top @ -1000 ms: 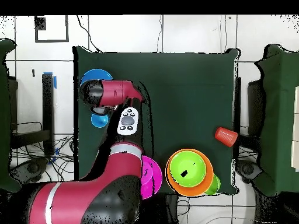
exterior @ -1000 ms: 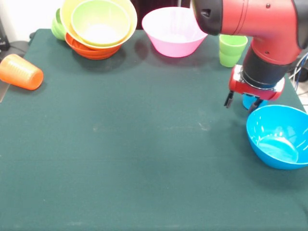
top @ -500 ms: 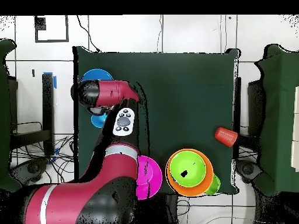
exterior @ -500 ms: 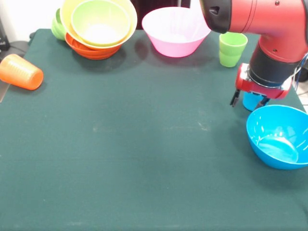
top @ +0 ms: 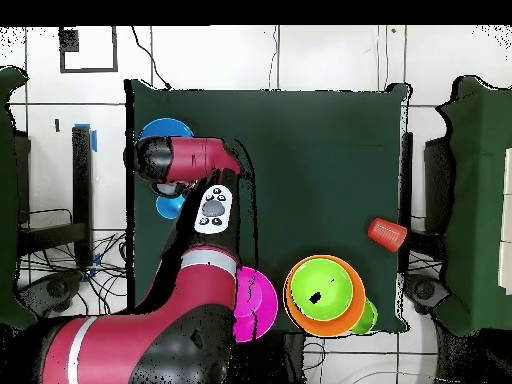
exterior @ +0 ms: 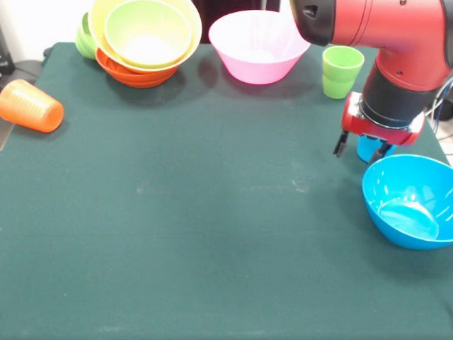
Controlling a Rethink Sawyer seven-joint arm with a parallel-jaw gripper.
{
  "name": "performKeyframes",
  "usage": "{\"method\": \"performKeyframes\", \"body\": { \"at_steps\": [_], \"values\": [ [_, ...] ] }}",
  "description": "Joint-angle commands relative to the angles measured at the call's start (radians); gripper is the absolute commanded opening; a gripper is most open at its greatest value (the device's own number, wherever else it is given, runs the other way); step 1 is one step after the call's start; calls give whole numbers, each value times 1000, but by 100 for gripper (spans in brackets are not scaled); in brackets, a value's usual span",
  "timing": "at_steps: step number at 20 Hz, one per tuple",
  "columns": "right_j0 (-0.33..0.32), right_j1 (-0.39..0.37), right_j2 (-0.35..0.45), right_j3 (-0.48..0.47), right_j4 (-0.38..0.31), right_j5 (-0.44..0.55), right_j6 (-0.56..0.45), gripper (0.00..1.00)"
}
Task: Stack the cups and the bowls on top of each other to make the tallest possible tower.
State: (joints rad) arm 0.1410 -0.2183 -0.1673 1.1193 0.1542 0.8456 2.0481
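Bowls nested at the far left corner of the tabletop [exterior: 212, 234] are the only tower [exterior: 144, 39] we have so far: a lime green bowl [exterior: 147, 32] sits inside a pale yellow one, which rests in an orange bowl [exterior: 131, 74], with a small green piece [exterior: 85, 39] tucked just behind. By our reckoning the job is at an early stage, with most pieces loose and spread along the tabletop's edges.

A large pink bowl [exterior: 256, 46] stands alone near the far edge, apart from the nested pile. To its right a lime green cup [exterior: 341, 71] stands upright. An orange cup [exterior: 30, 106] lies on its side at the left edge, well away from everything else. At the right edge a blue bowl [exterior: 410, 202] sits open side up, and just behind it we see part of a light blue cup [exterior: 368, 147], mostly hidden by the arm.

Our tool [exterior: 362, 147] hangs low over that light blue cup, its dark fingers [exterior: 340, 144] straddling it on either side; they have not closed on it but merely bracket it. From overhead the arm covers the tool, and only blue plastic shows beside it.

We judge that the blue cup, blue bowl, pink bowl and both other cups remain to be added.
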Motion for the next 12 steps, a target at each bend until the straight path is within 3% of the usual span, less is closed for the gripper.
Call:
{"method": "performKeyframes", "body": {
  "at_steps": [1,12],
  "values": [
    [-2,3,71,10,24,4,148,100],
    [20,-8,38,-75,35,186,187,100]
  ]
}}
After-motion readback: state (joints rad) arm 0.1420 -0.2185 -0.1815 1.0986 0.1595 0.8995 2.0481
